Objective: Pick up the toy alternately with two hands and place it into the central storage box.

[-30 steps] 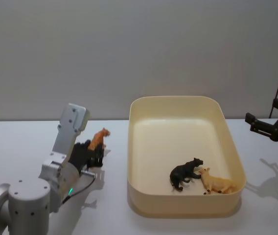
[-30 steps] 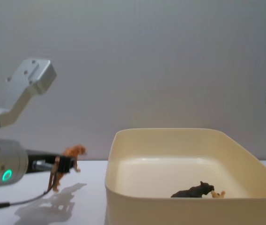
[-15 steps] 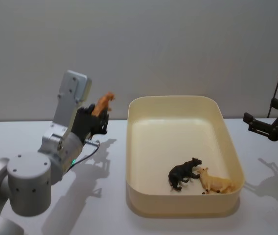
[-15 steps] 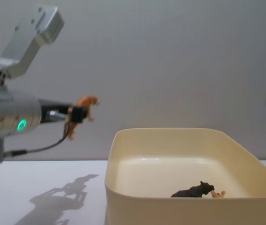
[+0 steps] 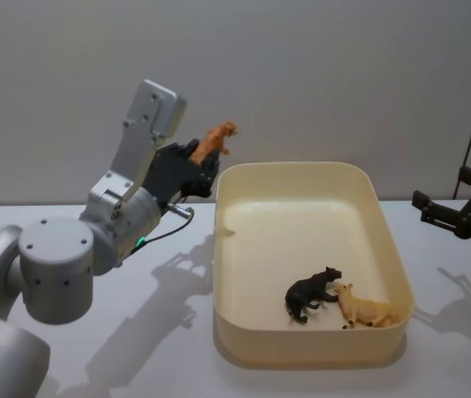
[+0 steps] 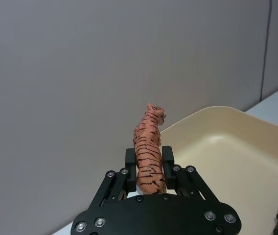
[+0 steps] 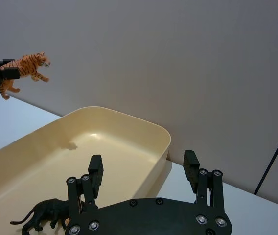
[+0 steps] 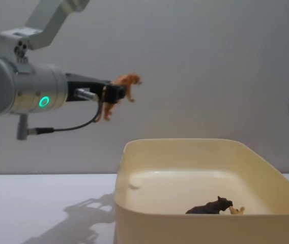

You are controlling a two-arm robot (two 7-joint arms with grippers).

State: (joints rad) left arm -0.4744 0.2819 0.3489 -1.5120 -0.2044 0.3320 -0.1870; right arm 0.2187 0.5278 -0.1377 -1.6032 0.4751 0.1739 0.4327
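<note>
Left gripper (image 8: 115,93): clamped on tiger (image 8: 120,87), raised from table (image 5: 161,332) to box (image 5: 385,249) rim; release pending. Right gripper (image 7: 144,171): wide, parked.

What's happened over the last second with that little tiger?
The left gripper, shut on the toy tiger, has lifted it off the table and carried it toward the storage box. The right gripper, black panther and tan animal stayed put.
</note>
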